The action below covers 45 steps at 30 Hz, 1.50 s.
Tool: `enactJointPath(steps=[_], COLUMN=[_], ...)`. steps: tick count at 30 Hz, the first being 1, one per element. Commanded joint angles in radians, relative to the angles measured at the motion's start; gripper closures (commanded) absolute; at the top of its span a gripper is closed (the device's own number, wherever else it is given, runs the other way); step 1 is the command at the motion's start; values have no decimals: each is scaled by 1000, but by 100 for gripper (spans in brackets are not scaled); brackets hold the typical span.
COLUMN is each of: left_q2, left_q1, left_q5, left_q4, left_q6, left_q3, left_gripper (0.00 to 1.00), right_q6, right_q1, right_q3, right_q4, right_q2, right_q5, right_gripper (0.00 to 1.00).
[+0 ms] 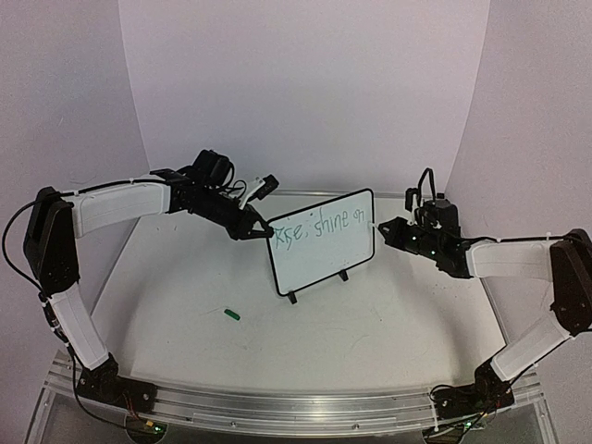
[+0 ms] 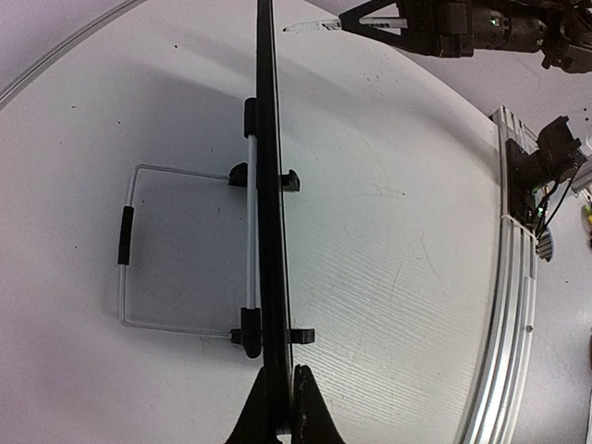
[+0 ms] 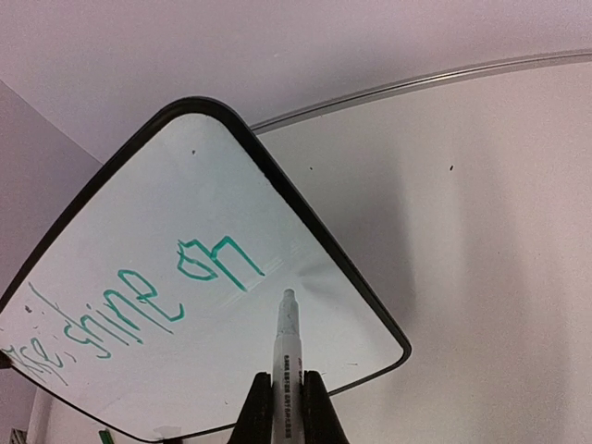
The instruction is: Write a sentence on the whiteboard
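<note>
The whiteboard [image 1: 324, 261] stands tilted on its two black feet at the middle of the table. A green sentence [image 1: 319, 225] runs along its top and reads roughly "Rise, shine an". My left gripper [image 1: 252, 228] is shut on the board's left edge; in the left wrist view the board [image 2: 268, 185] shows edge-on between the fingers of that gripper [image 2: 285, 400]. My right gripper [image 3: 288, 407] is shut on a white marker [image 3: 286, 344]. The marker's tip points at the board [image 3: 213, 185] just right of the last green letters of the sentence [image 3: 139, 305]. In the left wrist view a small gap separates tip and board.
A green marker cap [image 1: 231, 314] lies on the table in front of the board, to the left. A wire stand [image 2: 129, 240] props the board from behind. A metal rail [image 1: 296, 407] runs along the near table edge, and white walls enclose the back and sides.
</note>
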Motion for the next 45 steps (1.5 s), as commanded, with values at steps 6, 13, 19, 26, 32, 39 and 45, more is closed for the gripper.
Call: enactJointPath(steps=[6,13,19,26,32,39,45], left_q2=[38,39,38,42,43,46,48], left_q1=[-21,-21,-21,-22,-22,-22,-22], left_q5=[-61,-58,-56,-56,-60,-54,-24], left_q4=[-109,-109,-109,-108,-107,-95,-86], left_q6=[47,47,49,49,45,5,-25], left_q3=[-5,-5,-5,-5,-3,4,12], left_gripper=[100,100,100,100,100,100,95], right_q6=[-9,-20,-24,-23,-21,-24,-61], right_q1=[-3,-4,-4,-5,-5,-6,-5], right_q3=[24,60,91,103,83,8,-40], right_q4=[12,12,13,25,27,-10,-75], right_q2=[-17,14,56,76,34,-126,-274], right_q5=[40,34,22,21,31,98,158], right_gripper=[100,100,100,100,100,100,100])
